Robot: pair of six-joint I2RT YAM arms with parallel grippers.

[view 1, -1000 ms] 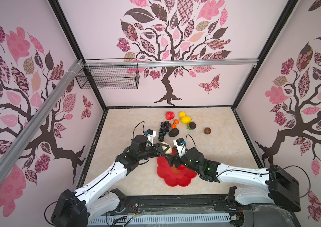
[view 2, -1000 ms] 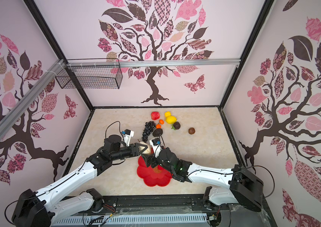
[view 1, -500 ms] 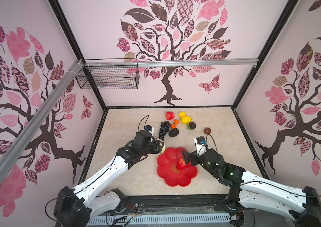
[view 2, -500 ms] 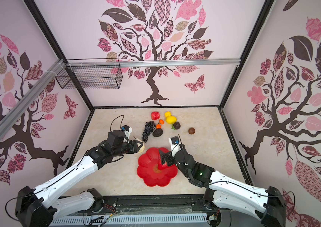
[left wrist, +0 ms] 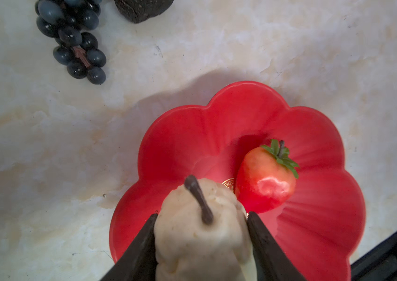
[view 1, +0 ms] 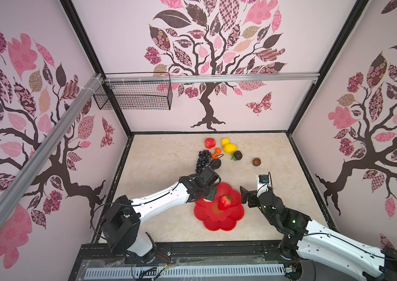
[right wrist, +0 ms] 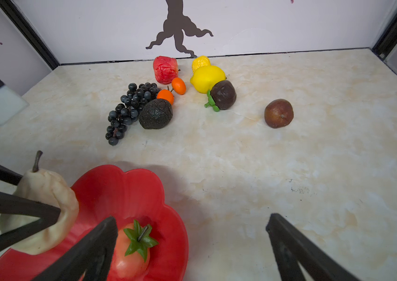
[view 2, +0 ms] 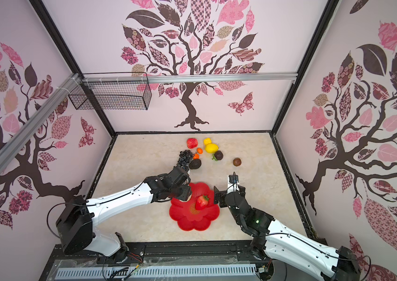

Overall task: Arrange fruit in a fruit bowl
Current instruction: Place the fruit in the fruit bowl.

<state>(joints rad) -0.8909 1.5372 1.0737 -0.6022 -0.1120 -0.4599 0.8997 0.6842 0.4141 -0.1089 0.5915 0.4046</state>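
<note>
Left wrist view: my left gripper is clamped on the cream pear with a dark stem, one black finger on each side of its body. The pear hangs above the shallow glossy red plastic fruit bowl with a scalloped petal rim, on the side that faces my left arm. Whether its bottom touches the bowl, I cannot tell. Just beside the pear, the red strawberry with green leaves lies on its side in the middle of the bowl, and it touches the small gold emblem.

My right gripper has its jaws wide apart and holds nothing. In both top views it stands just beside the bowl's rim, on the side of my right arm.

The other fruit lies on the beige marble-pattern table, toward the back wall and well apart from the bowl. The black grape bunch touches the dark rough avocado. Just behind them are two small oranges and the wrinkled red apple. The yellow lemon has a small yellow fruit behind it and a dark purple round fruit with a green calyx against it. A brown round fruit lies alone, apart from the group.
</note>
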